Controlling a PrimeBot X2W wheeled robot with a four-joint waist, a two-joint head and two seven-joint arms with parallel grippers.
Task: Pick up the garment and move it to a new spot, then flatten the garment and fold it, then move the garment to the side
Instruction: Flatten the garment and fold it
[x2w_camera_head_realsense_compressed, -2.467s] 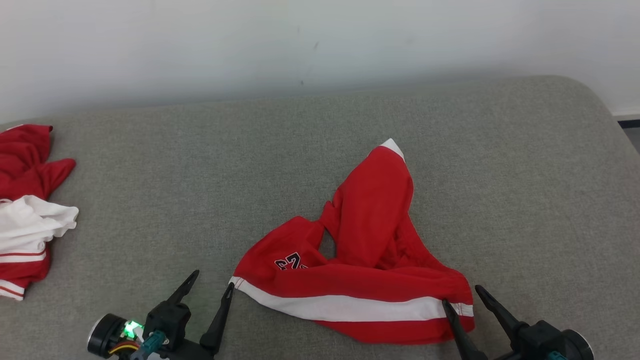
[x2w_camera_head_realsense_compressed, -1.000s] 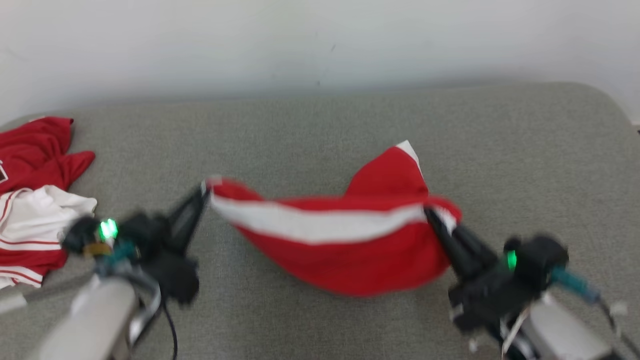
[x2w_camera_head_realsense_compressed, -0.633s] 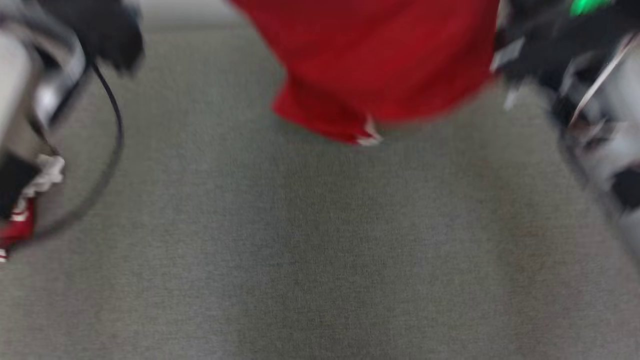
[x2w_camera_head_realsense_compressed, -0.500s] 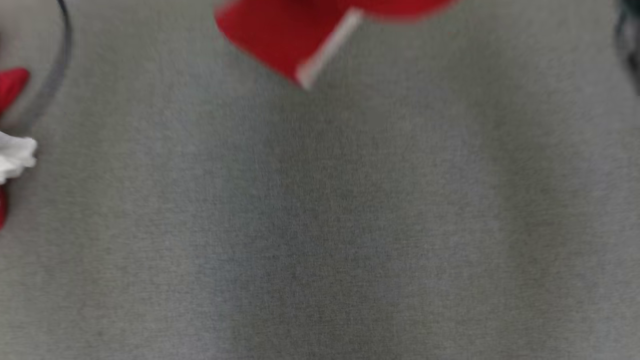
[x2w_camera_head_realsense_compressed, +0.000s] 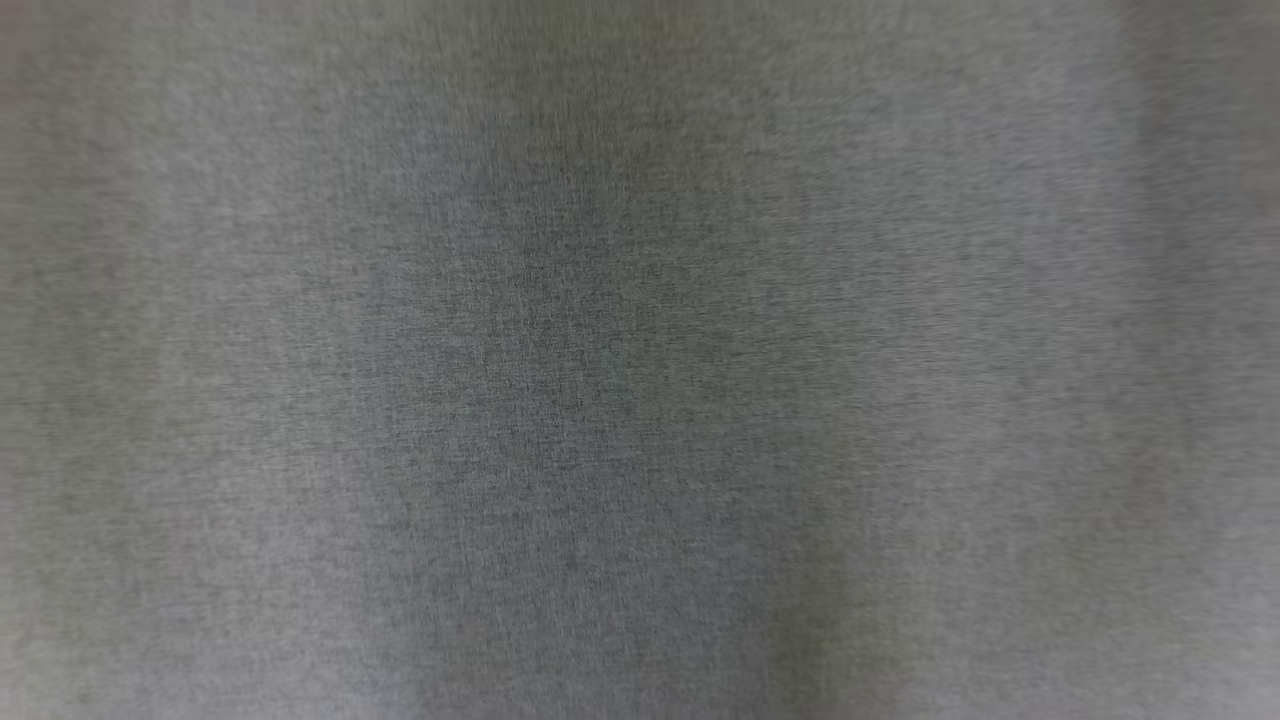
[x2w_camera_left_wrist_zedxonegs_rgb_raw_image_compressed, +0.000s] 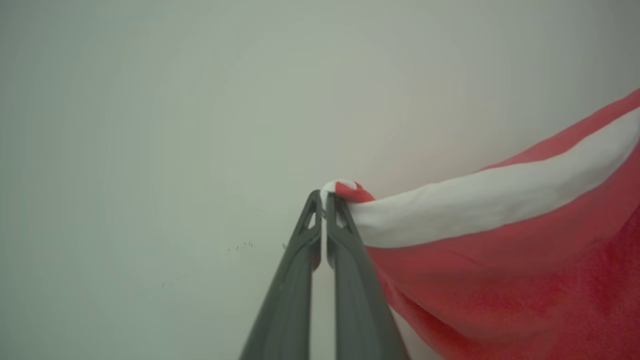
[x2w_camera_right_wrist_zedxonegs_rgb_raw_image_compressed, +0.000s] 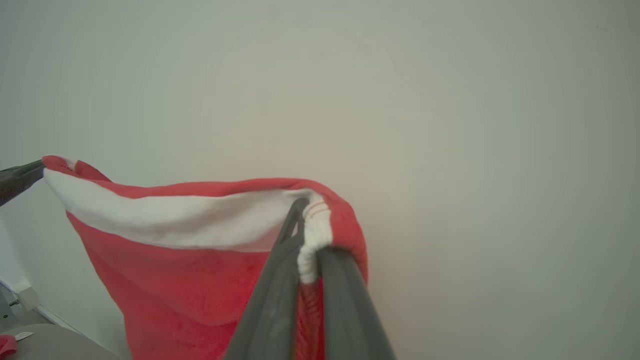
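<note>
**Garment lifted clear, held at two corners.** We hold the red fabric garment with a broad white band aloft, stretched between both pincers in front of the plain pale wall. The left gripper is clenched on one corner of the band. The right gripper is likewise clenched on the opposite corner, where the hem bunches between its dark fingers. The cloth sags in a shallow curve between the two grips and hangs free below them. The head view gives blurred grey woven upholstery.

In the earliest frame the garment lies crumpled on the upholstery, with both grippers open at its near corners. Now the garment is off the upholstery and spread by its band. The head camera has also swung downward, so the changed scene there is the camera's doing. We judge the pick-up complete and the carry to a new spot under way. Flattening, folding and setting aside remain.
</note>
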